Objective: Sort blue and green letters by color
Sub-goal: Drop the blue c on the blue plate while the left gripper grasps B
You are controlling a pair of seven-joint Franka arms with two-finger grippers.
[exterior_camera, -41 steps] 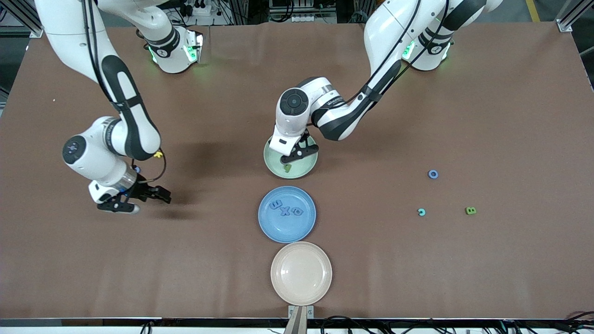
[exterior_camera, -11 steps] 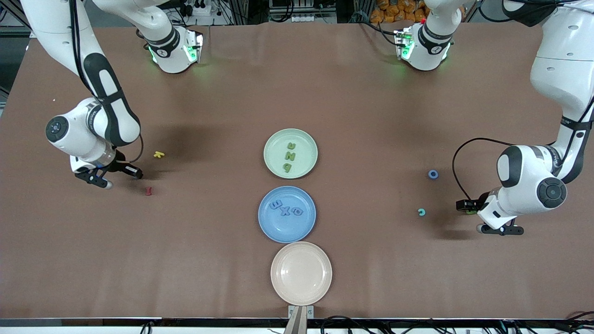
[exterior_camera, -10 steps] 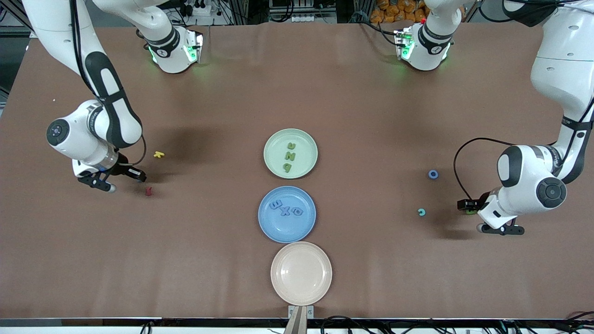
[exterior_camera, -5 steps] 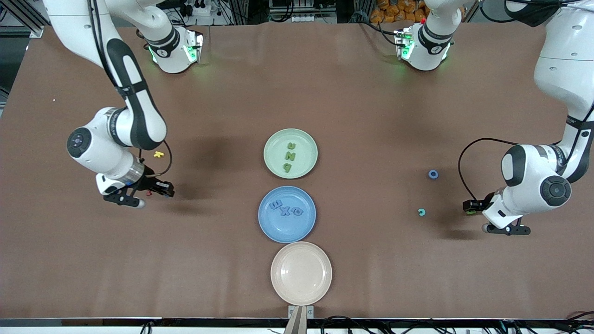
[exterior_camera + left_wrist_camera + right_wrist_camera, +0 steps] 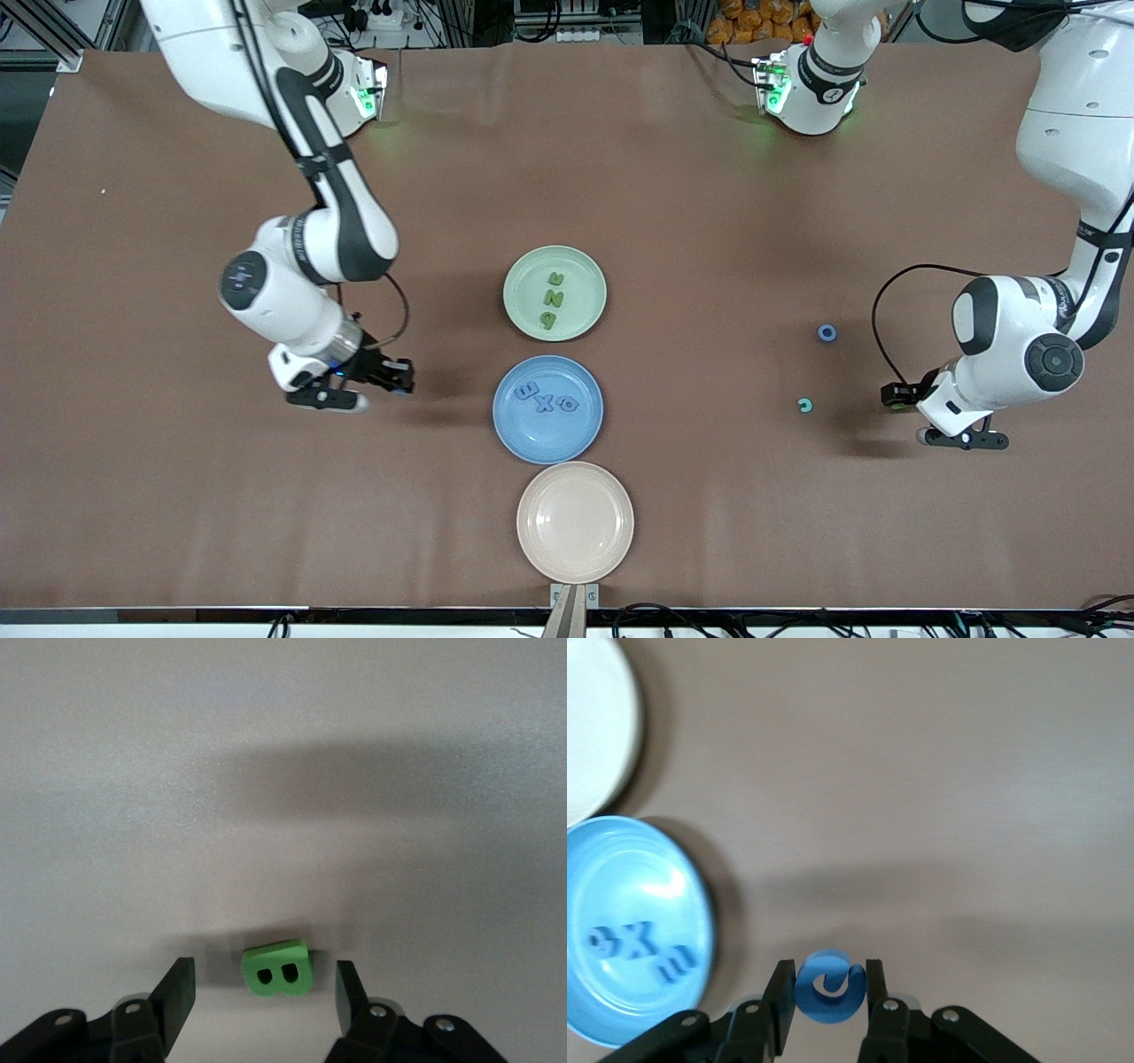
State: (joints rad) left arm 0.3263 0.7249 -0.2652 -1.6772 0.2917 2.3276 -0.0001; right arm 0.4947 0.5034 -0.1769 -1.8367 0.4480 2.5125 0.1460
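Two arms reach over the brown desk [image 5: 709, 177], which carries three plates in a row at its middle. The beige plate [image 5: 575, 522] lies nearest the front camera. The blue plate [image 5: 547, 409] comes next and holds three blue letters [image 5: 547, 400]. The green plate [image 5: 555, 293] lies farthest from the camera and holds three green letters [image 5: 552, 300].

The right end effector [image 5: 376, 383] is up over bare desk, between the right arm's end and the blue plate. Its fingers [image 5: 780, 995] are clamped on a curled blue letter [image 5: 828, 987], seen clearly in the right wrist view, where the blue plate and a part of the beige plate also show.

The left end effector [image 5: 921, 415] is low over the desk toward the left arm's end. Its fingers [image 5: 180, 989] stand apart on either side of a green B [image 5: 276, 967], with a gap on each side, so nothing is gripped; the B lies on the desk.

A blue ring letter [image 5: 827, 333] and a small teal letter [image 5: 804, 406] lie on the desk between the plates and the left end effector, the teal one nearer the camera, the two well apart
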